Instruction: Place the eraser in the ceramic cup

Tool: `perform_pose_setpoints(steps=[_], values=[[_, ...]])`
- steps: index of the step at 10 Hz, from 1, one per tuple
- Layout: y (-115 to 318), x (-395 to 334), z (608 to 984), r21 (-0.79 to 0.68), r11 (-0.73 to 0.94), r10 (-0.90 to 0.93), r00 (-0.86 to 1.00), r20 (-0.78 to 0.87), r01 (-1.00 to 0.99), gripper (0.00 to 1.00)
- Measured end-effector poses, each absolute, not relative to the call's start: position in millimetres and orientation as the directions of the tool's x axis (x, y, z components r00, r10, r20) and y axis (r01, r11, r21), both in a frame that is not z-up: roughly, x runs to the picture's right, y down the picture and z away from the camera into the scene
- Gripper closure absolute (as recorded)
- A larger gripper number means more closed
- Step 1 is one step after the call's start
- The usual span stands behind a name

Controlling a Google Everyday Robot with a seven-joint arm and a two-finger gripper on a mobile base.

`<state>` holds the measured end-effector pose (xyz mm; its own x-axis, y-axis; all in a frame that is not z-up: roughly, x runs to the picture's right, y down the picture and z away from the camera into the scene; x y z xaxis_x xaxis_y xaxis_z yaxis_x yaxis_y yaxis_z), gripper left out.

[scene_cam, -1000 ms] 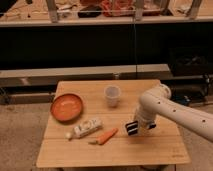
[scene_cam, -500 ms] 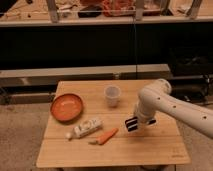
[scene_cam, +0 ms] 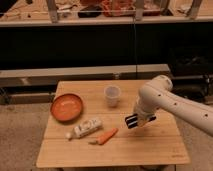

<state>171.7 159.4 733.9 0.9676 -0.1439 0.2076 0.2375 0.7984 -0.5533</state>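
A small whitish ceramic cup (scene_cam: 112, 96) stands upright near the back middle of the wooden table (scene_cam: 150, 147). The eraser (scene_cam: 131, 121), a black block with white stripes, hangs a little above the table to the right of and nearer than the cup. My gripper (scene_cam: 136, 119) is shut on the eraser, at the end of the white arm (scene_cam: 160, 97) that reaches in from the right. The eraser is apart from the cup, lower than its rim in the view.
An orange round bowl (scene_cam: 66, 107) sits at the table's left. A whitish bottle-like object (scene_cam: 86, 128) and an orange carrot (scene_cam: 106, 136) lie in front of the cup. A dark shelf unit with a cluttered top stands behind the table.
The gripper with the eraser has risen slightly. The other things have not moved.
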Motion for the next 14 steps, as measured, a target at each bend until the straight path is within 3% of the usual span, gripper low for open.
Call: perform_pose_setpoints(steps=[14], values=[[92, 172, 734, -0.476, 0.843, -0.18, 0.965, 0.191, 0.251, 1.0]])
